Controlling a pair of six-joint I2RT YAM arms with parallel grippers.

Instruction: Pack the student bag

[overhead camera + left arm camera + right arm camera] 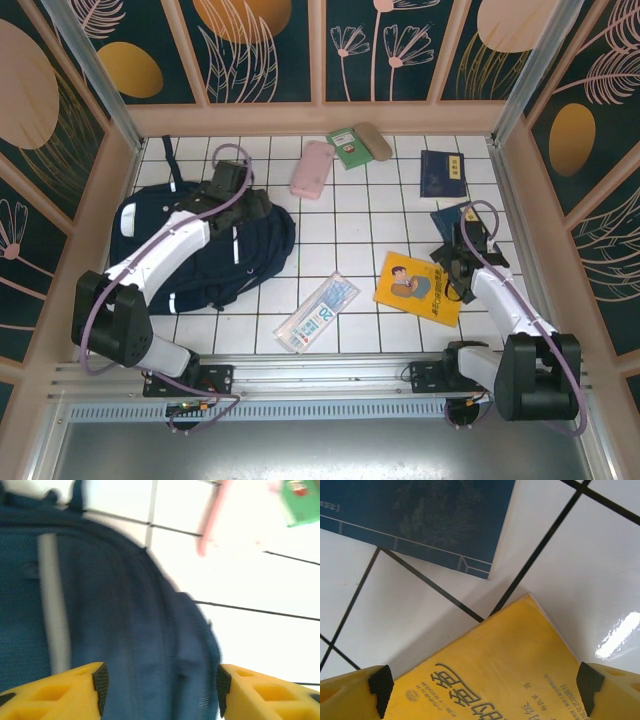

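The student bag (200, 255) is a large navy backpack with white stripes, lying at the left of the tiled table. My left gripper (250, 203) hovers over its upper right edge. In the left wrist view the gripper (161, 687) is open, and its yellow fingers (75, 692) straddle the bag's blue fabric (115, 630) without closing on it. My right gripper (452, 270) is open above the corner of a yellow book (418, 288). The right wrist view puts that yellow book (505, 675) between the spread jaws of the gripper (485, 685).
A navy booklet (420, 515) lies just beyond the yellow book, and another navy book (441, 172) lies further back. A pink pencil case (312, 168), a green book (350, 147) and a beige case (374, 141) sit at the back. A clear pouch (317, 312) lies near the front.
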